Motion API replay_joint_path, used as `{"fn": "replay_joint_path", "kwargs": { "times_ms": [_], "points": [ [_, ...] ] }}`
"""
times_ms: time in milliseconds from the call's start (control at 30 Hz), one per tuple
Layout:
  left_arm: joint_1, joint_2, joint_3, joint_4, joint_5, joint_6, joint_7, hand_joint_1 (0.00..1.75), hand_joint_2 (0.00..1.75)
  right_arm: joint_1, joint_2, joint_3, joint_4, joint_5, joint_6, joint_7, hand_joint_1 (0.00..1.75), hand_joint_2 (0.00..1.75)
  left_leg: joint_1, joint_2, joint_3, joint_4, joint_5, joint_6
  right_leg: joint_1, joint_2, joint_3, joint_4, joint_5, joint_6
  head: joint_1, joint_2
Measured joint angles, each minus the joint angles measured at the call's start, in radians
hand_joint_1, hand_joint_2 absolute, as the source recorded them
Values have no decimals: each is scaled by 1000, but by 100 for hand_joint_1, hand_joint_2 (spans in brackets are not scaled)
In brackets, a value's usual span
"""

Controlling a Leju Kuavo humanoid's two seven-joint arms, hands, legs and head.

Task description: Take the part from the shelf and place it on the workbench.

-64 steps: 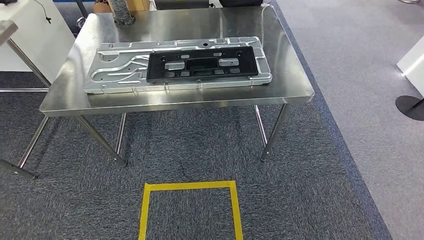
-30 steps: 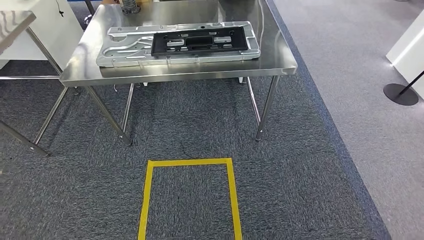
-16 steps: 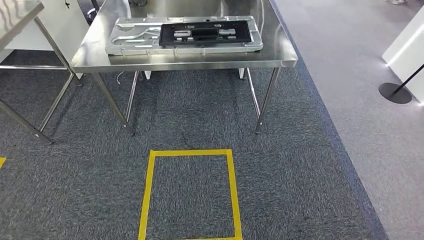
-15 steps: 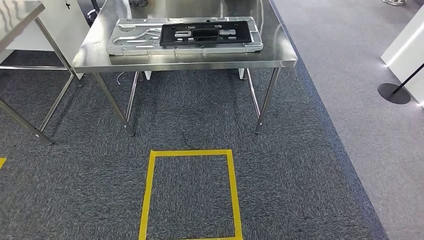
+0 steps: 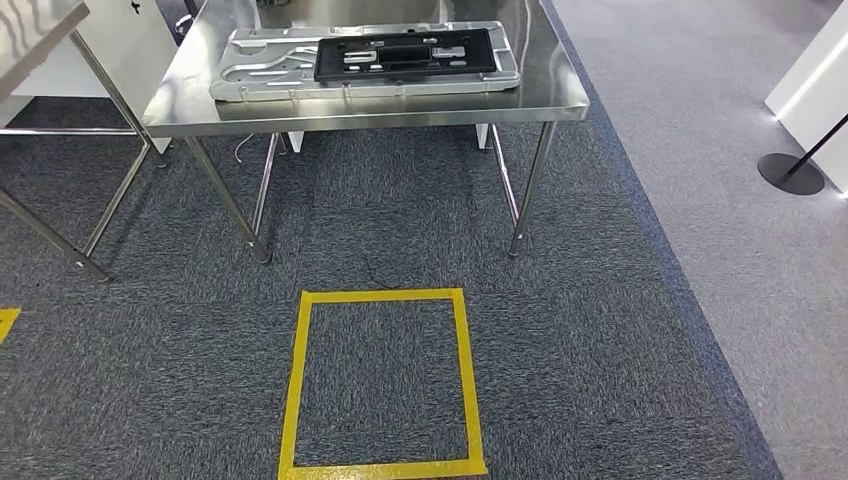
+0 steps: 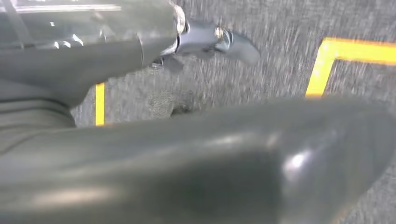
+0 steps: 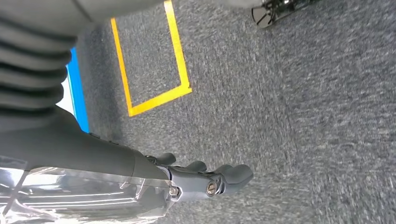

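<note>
Already part [image 5: 404, 54] flat on workbench [image 5: 370, 105]; hands elsewhere, empty.

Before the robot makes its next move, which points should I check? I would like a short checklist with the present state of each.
1. Black part lies flat on the silver plate on the workbench: ok.
2. Plate sits within the workbench edges: ok.
3. Left hand holds nothing: ok.
4. Right hand holds nothing: ok.
5. Stanchion base stands well aside from the yellow tape square: ok.
6. Space behind the robot: cannot tell.
</note>
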Motion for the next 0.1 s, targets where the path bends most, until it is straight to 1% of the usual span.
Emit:
{"fn": "replay_joint_path", "kwargs": {
  "times_ms": [33, 100],
  "points": [
    [0, 0, 0, 0, 1, 0, 0, 0, 175, 0, 0, -1, 0, 0, 0, 2, 0, 87, 1, 0, 0, -2, 1, -5, 1, 0, -1, 0, 1, -2, 0, 0],
    [0, 0, 0, 0, 2, 0, 0, 0, 175, -1, 0, -2, 0, -1, -3, 5, 0, 0, 2, 0, 0, -4, 4, -9, 2, 0, -1, 0, 2, -5, 0, 0]
  ]
}}
